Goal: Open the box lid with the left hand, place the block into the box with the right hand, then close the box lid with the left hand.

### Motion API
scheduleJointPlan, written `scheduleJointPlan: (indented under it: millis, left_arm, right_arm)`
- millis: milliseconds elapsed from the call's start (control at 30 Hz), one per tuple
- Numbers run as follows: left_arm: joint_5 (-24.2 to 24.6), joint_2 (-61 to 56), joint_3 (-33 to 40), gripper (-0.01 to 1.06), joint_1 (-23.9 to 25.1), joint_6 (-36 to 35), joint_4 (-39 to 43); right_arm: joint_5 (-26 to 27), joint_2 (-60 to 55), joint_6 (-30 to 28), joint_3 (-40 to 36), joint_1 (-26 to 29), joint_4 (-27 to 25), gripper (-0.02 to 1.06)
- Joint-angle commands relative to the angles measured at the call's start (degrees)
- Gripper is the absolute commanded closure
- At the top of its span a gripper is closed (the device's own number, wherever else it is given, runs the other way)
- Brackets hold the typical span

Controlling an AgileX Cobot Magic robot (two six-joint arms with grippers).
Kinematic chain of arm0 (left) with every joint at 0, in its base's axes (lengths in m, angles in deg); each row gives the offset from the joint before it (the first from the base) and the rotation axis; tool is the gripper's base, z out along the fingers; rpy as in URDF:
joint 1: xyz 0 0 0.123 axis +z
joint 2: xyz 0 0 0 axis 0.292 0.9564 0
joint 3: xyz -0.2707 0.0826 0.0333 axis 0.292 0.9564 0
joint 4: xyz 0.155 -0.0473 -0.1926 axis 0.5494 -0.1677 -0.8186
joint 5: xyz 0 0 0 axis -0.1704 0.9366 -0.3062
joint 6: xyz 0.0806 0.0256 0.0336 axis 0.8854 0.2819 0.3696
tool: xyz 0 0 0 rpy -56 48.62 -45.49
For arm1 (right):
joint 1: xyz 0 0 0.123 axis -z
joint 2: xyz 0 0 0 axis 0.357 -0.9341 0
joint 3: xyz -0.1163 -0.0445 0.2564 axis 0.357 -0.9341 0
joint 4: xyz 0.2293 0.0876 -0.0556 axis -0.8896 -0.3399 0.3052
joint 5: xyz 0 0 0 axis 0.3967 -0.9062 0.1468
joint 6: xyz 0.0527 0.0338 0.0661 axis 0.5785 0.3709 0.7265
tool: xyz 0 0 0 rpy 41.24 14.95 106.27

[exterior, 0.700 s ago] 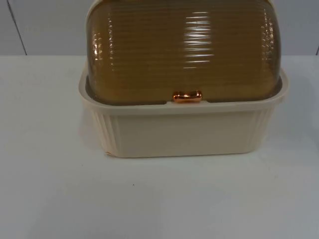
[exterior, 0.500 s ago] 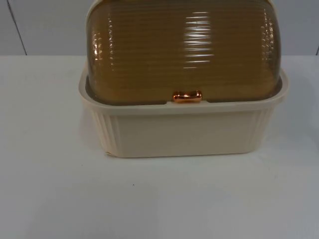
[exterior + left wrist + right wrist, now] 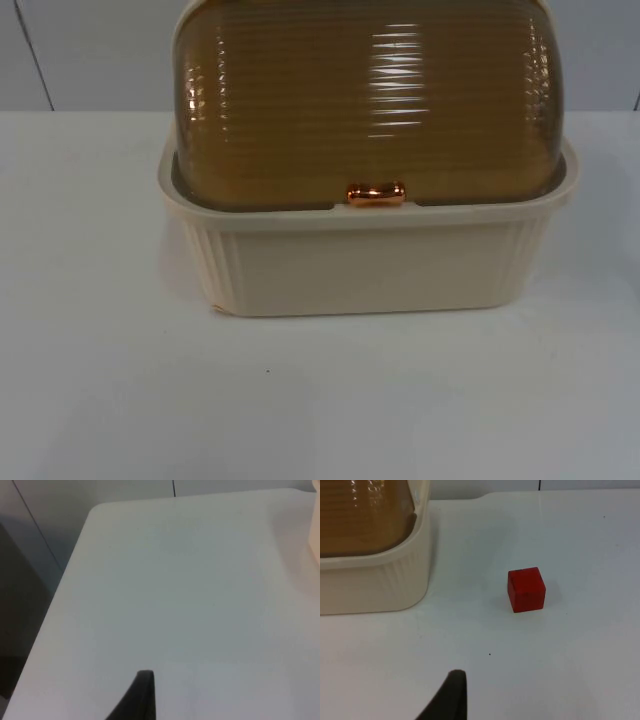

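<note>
Left wrist view: left gripper point(image 3: 142, 700) hangs over bare white bench point(image 3: 175, 605), one black fingertip visible; whether its jaws stand apart or together cannot be told. A cream edge of the box lies toward 3 o'clock.

Top view: cream ribbed box point(image 3: 365, 265) at centre; amber ribbed dome lid point(image 3: 365, 100) shut down onto the rim; copper handle point(image 3: 376, 194) at the lid's front edge, 6 o'clock side.

Right wrist view: right gripper point(image 3: 451, 697) above the bench, jaw state likewise not discernible. Red block point(image 3: 526, 589) on the bench, apart from the box, toward 1 o'clock of the fingertip.

Progress: judged nil. Lid unopened, block outside; opening, placing and closing all remain.
</note>
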State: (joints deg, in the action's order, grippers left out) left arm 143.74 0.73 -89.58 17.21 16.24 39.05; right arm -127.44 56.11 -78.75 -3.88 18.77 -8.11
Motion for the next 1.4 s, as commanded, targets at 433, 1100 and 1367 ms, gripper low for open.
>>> scheduleJointPlan:
  millis: [433,1100,1367]
  left_arm:
    - [-0.9,0.4,0.2,0.00,-0.2,-0.1,2.6]
    - [-12.1,9.8,-13.7,0.00,-0.2,-4.8,4.7]
    - [-28.8,19.7,-20.8,0.00,-0.2,-5.8,7.3]
  right_arm:
    - [0.4,0.2,0.0,-0.2,0.2,0.2,0.00]
    - [9.4,-7.1,0.9,10.4,0.2,0.8,0.00]
    - [21.8,-17.6,1.9,19.0,0.2,2.5,0.00]
